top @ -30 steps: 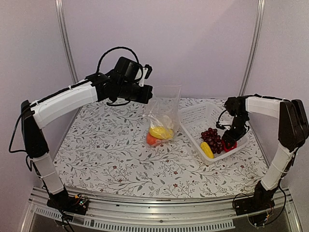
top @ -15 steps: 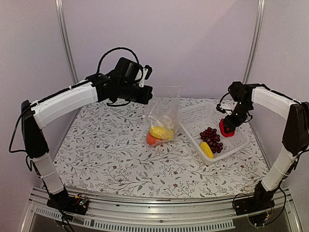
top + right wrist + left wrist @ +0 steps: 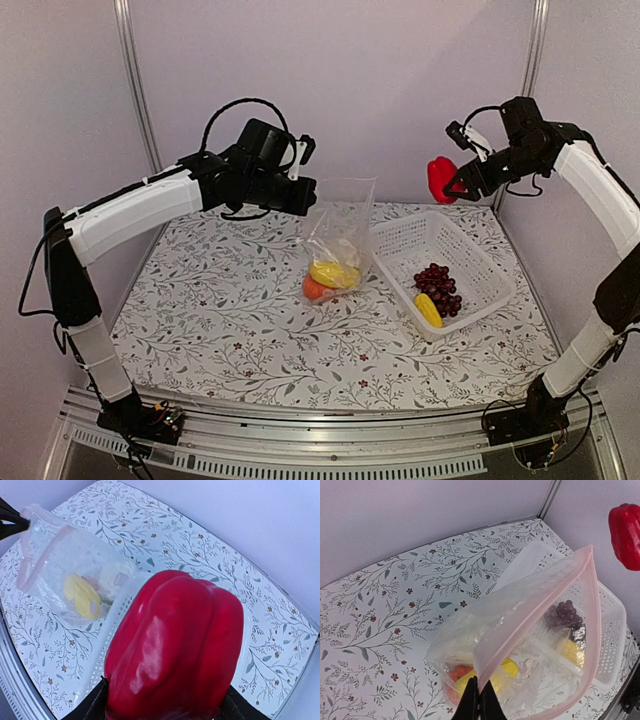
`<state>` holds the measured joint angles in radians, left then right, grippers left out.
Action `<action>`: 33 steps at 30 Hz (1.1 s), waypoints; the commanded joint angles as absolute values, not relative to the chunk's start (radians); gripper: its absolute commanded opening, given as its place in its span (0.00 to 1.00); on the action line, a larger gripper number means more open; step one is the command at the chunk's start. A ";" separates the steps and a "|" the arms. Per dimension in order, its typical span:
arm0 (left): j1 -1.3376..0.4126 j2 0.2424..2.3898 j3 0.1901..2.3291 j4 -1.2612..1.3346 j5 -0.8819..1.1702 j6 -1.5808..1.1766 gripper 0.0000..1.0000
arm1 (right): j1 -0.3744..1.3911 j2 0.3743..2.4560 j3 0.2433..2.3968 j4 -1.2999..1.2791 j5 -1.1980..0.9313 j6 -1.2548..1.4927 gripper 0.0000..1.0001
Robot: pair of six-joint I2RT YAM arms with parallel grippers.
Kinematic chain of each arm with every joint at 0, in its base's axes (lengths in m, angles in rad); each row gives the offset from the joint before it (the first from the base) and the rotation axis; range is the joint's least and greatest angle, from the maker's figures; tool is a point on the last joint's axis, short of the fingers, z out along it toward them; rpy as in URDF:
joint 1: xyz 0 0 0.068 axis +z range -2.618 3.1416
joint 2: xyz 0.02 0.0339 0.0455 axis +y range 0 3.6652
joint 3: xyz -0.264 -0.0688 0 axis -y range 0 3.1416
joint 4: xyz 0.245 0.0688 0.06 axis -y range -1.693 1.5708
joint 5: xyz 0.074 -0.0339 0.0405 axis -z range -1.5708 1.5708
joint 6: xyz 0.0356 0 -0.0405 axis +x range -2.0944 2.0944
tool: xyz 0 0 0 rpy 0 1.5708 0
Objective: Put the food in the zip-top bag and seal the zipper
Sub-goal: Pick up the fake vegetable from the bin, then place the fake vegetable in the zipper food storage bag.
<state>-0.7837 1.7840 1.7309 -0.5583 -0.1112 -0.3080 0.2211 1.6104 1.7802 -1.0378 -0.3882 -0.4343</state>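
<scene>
Top external: right gripper [image 3: 456, 184] clamps red pepper [image 3: 438, 180] high, to the right of zip-top bag [image 3: 340, 235], whose mouth edge left gripper [image 3: 306, 196] pinches upright.

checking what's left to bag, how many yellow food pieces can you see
2. One yellow piece lies inside the zip-top bag beside the orange piece; the other is in the white basket beside the grapes. Others may be hidden in the bag.
</scene>
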 commanded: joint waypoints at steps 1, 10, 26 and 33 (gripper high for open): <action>-0.788 1.762 1.753 -0.551 -0.094 -0.317 0.00 | 0.228 1.575 1.852 -0.976 -0.652 -0.411 0.47; -0.799 1.762 1.760 -0.551 -0.089 -0.327 0.00 | 0.325 1.590 1.880 -0.881 -0.801 -0.353 0.46; -0.802 1.748 1.764 -0.535 -0.049 -0.344 0.00 | 0.540 1.602 1.713 -0.529 -0.856 -0.314 0.47; -0.802 1.725 1.755 -0.530 -0.052 -0.351 0.00 | 0.555 1.683 1.692 -0.480 -0.790 -0.322 0.47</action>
